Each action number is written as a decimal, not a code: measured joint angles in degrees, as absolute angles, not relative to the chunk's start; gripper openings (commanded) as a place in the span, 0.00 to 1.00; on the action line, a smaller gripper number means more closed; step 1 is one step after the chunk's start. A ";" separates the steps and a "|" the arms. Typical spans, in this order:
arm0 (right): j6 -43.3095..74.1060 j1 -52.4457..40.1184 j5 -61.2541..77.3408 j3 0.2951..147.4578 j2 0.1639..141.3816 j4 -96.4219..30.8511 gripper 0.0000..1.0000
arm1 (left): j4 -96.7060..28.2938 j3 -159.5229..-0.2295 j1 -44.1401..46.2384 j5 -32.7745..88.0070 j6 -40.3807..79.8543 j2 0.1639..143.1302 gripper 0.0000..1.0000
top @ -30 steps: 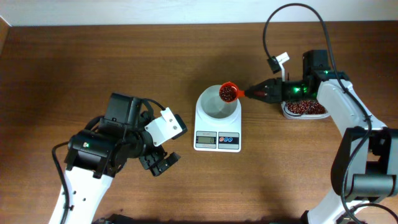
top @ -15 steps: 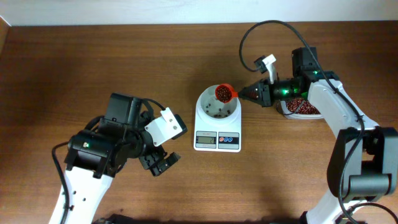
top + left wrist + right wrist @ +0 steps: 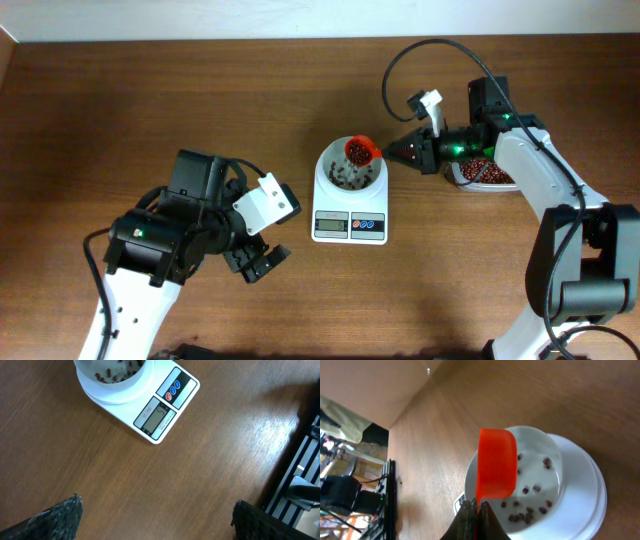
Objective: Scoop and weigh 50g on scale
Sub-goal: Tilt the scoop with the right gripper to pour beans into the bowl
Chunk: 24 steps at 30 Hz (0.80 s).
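The right end effector (image 3: 398, 152) is pressed together on the handle of the orange scoop (image 3: 361, 150). The scoop's long axis runs straight out from the fingertips toward the robot's left. Its loaded cup hangs over the far right rim of the bowl (image 3: 325, 170), so emptying it likely calls for a wrist roll rather than a reach. A thin scatter of beans (image 3: 346, 180) lies in the bowl on the scale (image 3: 349, 212). Behind the arm sits the tub (image 3: 462, 183) with more. Farthest off, the left end effector (image 3: 258, 262), spread and empty, hovers over the counter (image 3: 450, 290), so the right arm is nearer.
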State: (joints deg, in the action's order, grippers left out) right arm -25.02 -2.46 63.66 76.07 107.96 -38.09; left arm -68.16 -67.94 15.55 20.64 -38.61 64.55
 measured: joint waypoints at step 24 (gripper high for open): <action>-21.78 -3.20 65.06 76.01 107.98 -37.63 0.04 | -68.16 -67.90 15.55 20.62 -38.61 64.55 0.99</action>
State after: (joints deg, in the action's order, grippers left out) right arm -21.78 -3.20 65.06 76.01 107.98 -37.63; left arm -68.16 -67.90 15.55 20.62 -38.61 64.55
